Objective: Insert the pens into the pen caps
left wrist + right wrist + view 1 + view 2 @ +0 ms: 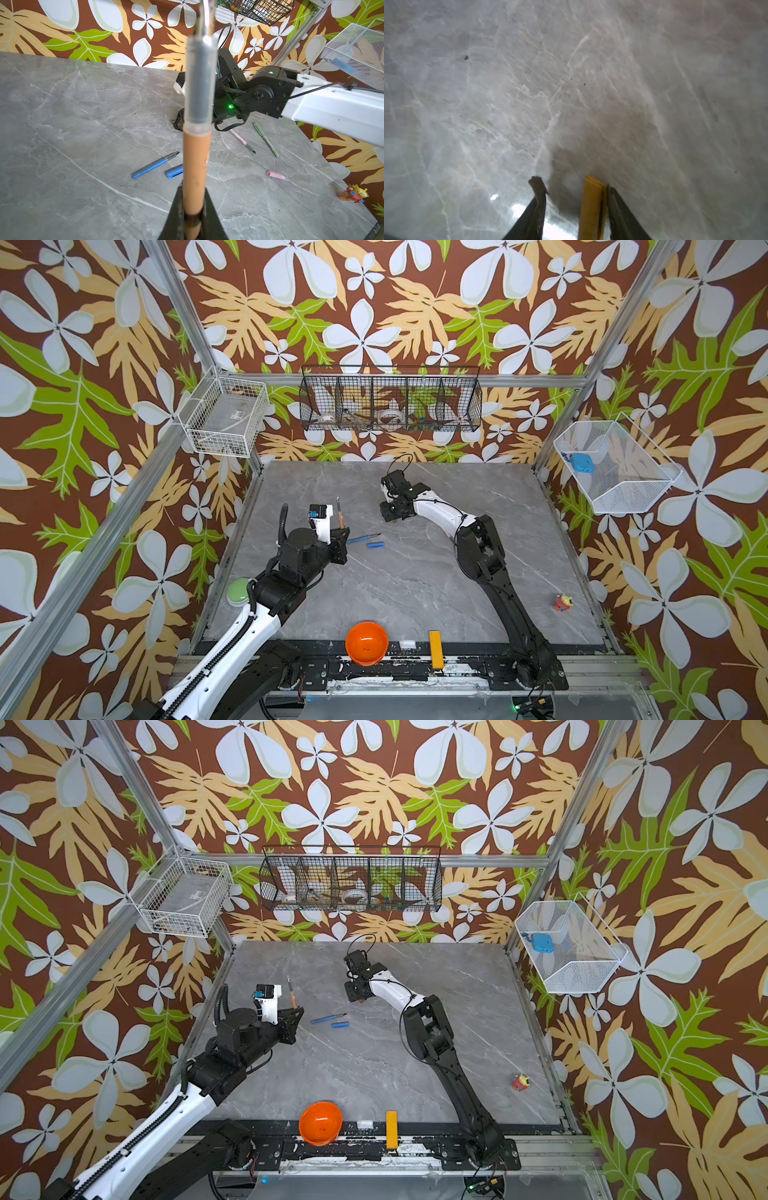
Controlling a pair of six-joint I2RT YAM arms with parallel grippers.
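1. Over the counter [415,580], left of centre, the left end effector [341,532] is clamped on the brown pen [340,515]. The pen stands roughly upright with its tip up, clear of the surface.
2. Toward the back middle, the right end effector [573,185] sits low over the counter. Its jaws are partly apart, with bare counter showing between them. A yellow strip [591,207] lies against one finger; I cannot tell what it is.
3. Between the two end effectors, nearer the left one, the blue pen [363,538] and blue cap [375,546] lie side by side, not joined.
4. Beneath the right arm [332,108], seen only in the left wrist view, the pink pen [242,141] and green pen [266,139] lie near each other. The pink cap [276,175] lies apart from both.
5. Along the front edge are an orange bowl [366,642] and a yellow bar [435,649]. A red toy [562,601] stands at the right.
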